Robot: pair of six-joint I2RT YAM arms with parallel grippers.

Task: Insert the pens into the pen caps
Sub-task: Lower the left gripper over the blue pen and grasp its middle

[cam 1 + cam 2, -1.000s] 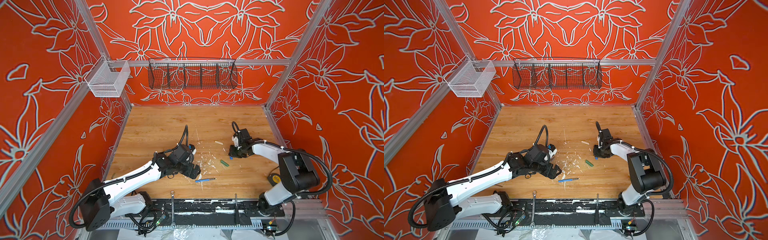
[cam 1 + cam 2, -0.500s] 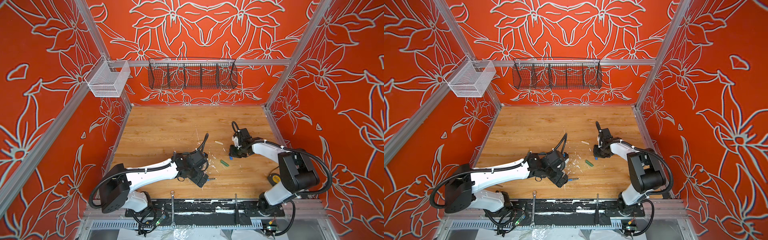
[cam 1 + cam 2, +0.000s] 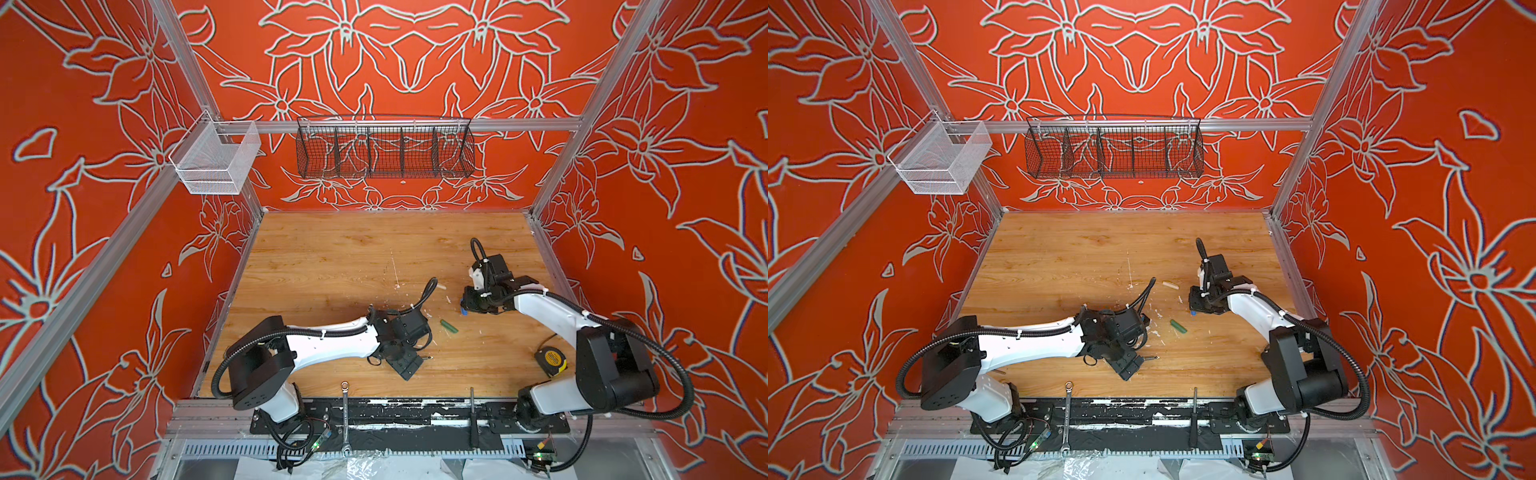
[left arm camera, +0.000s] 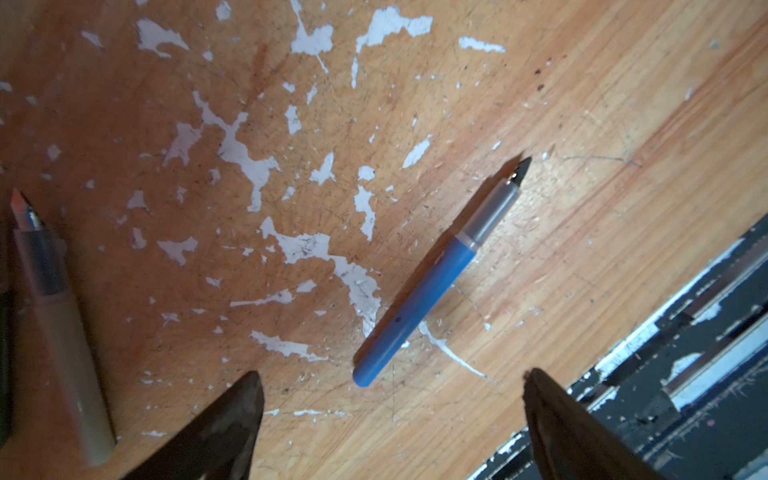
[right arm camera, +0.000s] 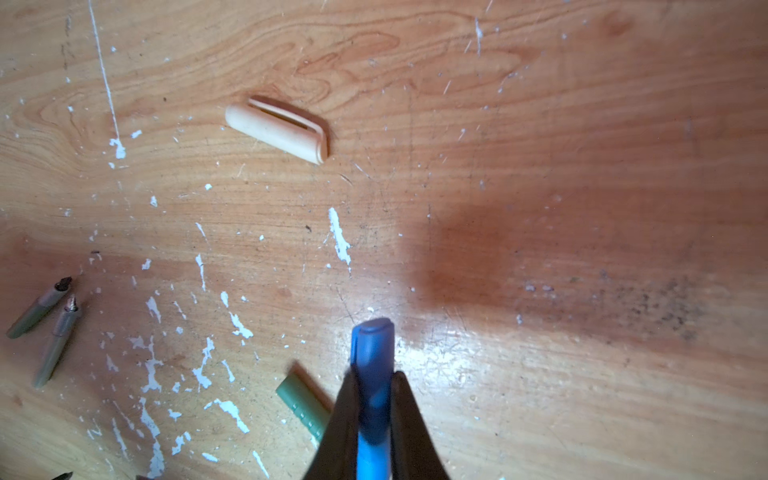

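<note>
Between shut jaws of right gripper (image 5: 376, 376), centre-right in both top views: one blue cap (image 5: 372, 345). Left gripper (image 4: 390, 378), jaws spread, hovers over blue pen (image 4: 428, 286), lower centre. Step looks like pen pickup; next you'd close on its barrel. Count: three pens; three caps, with tan cap (image 5: 278, 129) and green cap (image 5: 303, 405) loose.

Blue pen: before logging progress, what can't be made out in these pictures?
Blue pen: in both top views, only the tip shows beyond the left gripper.
Blue cap: right wrist view, rear end hidden inside the right gripper, cut by the edge.
Green cap: same view, one end behind that gripper.
</note>
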